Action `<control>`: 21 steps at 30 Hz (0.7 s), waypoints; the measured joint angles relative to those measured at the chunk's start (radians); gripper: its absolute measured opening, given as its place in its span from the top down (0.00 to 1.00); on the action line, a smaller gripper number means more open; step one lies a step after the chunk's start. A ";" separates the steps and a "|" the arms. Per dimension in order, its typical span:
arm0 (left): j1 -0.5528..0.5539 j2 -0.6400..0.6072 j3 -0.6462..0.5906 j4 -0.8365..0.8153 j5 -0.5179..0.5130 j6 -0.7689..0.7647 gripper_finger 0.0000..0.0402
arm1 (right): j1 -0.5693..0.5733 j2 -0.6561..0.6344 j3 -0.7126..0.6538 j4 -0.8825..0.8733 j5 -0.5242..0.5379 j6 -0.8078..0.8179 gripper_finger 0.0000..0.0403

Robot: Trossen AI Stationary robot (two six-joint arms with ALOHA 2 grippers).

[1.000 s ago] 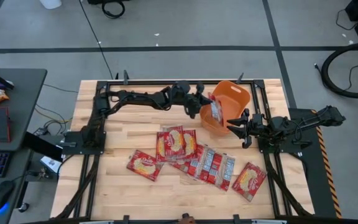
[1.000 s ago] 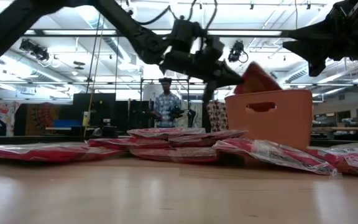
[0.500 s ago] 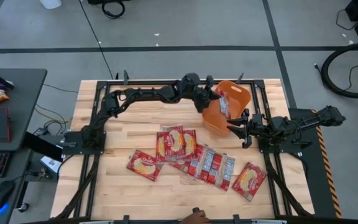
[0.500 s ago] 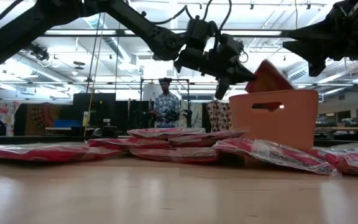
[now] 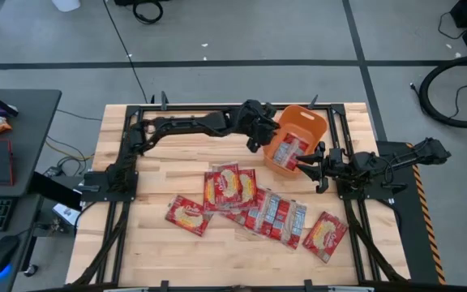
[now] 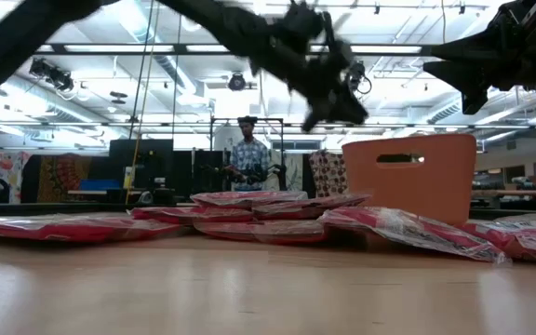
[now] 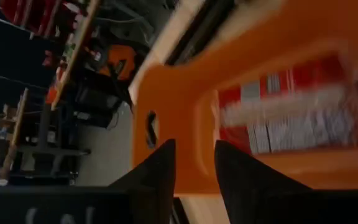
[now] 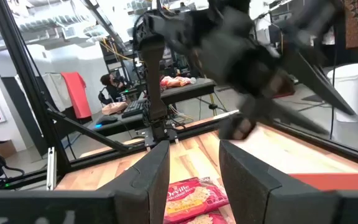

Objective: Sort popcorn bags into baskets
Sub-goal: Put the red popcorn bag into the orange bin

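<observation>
Left gripper (image 5: 267, 139) at the tub (image 5: 310, 123) rim, jaws parted, empty; one packet (image 5: 285, 152) lies inside. Right gripper (image 5: 306, 166) waits beside the tub, jaws wide. Rest of packets (image 5: 232, 188) on table (image 5: 160, 174) look light, floppy, slick, so I'd pinch an edge.

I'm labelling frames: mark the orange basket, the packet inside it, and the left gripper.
orange basket (image 5: 308, 123), high view, far rim.
packet inside it (image 5: 287, 151), high view, its middle.
left gripper (image 5: 267, 139), high view, between the fingertips.

A grey floor (image 5: 242, 32) crossed by dark lines surrounds the wooden counter (image 5: 185, 174), with a black desk (image 5: 14, 138) alongside.
</observation>
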 joint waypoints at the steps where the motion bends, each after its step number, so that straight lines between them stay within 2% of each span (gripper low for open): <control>1: -0.010 -0.028 0.000 -0.037 -0.001 -0.026 0.72 | 0.000 0.000 0.000 0.000 0.000 0.000 0.64; 9: -0.122 -0.174 0.000 -0.358 -0.041 -0.262 0.83 | 0.000 0.000 0.000 0.000 0.000 0.000 0.64; 14: -0.207 -0.190 -0.002 -0.600 -0.162 -0.395 0.85 | 0.000 0.000 0.000 0.001 0.000 0.000 0.64; 21: -0.332 -0.191 -0.001 -0.955 -0.167 -0.645 0.85 | 0.000 0.002 0.000 0.006 0.000 0.000 0.64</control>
